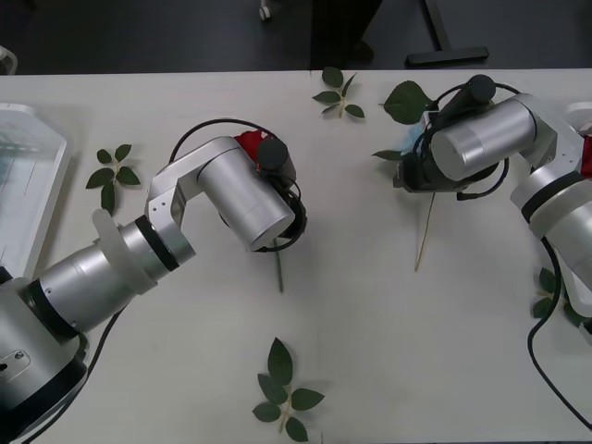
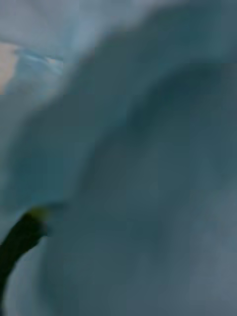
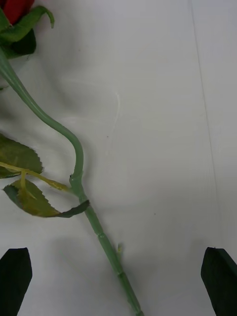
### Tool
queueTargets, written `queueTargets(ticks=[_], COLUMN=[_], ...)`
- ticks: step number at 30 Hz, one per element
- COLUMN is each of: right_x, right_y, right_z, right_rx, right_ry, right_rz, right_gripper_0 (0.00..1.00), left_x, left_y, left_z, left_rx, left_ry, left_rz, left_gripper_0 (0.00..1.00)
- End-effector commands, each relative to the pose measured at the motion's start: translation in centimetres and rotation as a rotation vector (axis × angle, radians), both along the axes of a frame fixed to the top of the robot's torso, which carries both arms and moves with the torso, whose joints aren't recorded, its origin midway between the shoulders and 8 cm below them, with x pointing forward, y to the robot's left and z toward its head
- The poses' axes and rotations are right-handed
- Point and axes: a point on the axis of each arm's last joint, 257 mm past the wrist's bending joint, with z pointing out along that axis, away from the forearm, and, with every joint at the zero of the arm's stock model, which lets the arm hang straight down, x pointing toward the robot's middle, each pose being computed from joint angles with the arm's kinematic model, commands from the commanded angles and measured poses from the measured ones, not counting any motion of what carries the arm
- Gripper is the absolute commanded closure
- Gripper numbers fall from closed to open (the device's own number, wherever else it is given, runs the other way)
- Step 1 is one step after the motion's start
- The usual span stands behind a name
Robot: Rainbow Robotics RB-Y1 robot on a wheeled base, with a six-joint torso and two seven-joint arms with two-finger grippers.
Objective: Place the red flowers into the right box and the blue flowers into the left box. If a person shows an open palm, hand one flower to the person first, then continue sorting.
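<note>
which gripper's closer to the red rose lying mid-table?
Left. The left gripper hangs directly over the red rose, its black fingers open either side of the stem. The right gripper is off to the rose's right, over a blue flower.

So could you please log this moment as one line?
left hand open over red flower stem | right hand at blue flower | left box at table edge

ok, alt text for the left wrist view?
A red rose lies on the white table, its green stem running between the open left pincer's black fingertips, leaves to one side.
</note>
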Motion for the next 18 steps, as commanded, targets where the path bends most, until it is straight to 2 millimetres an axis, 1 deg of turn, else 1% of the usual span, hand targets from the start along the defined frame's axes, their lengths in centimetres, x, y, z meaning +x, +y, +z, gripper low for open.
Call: queueTargets(ticks=[1,2,3,4,5,6,7,14,18], right_x=[0.3,0.2,0.2,0.2,0.1,-0.1,-0.1,-0.4,-0.5], right_y=[-0.3,-0.3,-0.3,-0.4,-0.2,-0.1,-0.1,-0.4,-0.7], right_z=[-0.6,-0.7,-0.8,-0.7,-0.7,-0.9,-0.8,-0.4,0.2], right_rx=[0.015,0.016,0.014,0.015,0.025,0.031,0.033,0.066,0.092], right_ry=[-0.008,-0.007,-0.003,-0.002,0.002,0.009,0.010,0.036,0.043], right_rz=[-0.053,-0.053,-0.052,-0.054,-0.058,-0.061,-0.062,-0.068,-0.046], right_gripper_0=[0.00,0.00,0.11,0.24,0.56,0.91,1.00,1.00,1.00], left_x=[1.2,1.3,1.4,1.4,1.6,1.6,1.7,1.8,1.7], left_y=[-2.9,-2.7,-2.6,-2.7,-2.6,-2.6,-2.4,-1.5,-1.2], left_z=[1.3,1.2,0.8,0.7,0.5,0.3,0.3,-0.5,-0.9], left_rx=[0.030,0.036,0.048,0.049,0.052,0.052,0.053,0.080,0.087], left_ry=[-0.045,-0.044,-0.043,-0.042,-0.039,-0.035,-0.034,-0.008,0.008], left_rz=[-0.091,-0.088,-0.090,-0.091,-0.088,-0.088,-0.087,-0.087,-0.087], left_gripper_0=[0.00,0.00,0.00,0.00,0.00,0.00,0.00,0.00,0.00])
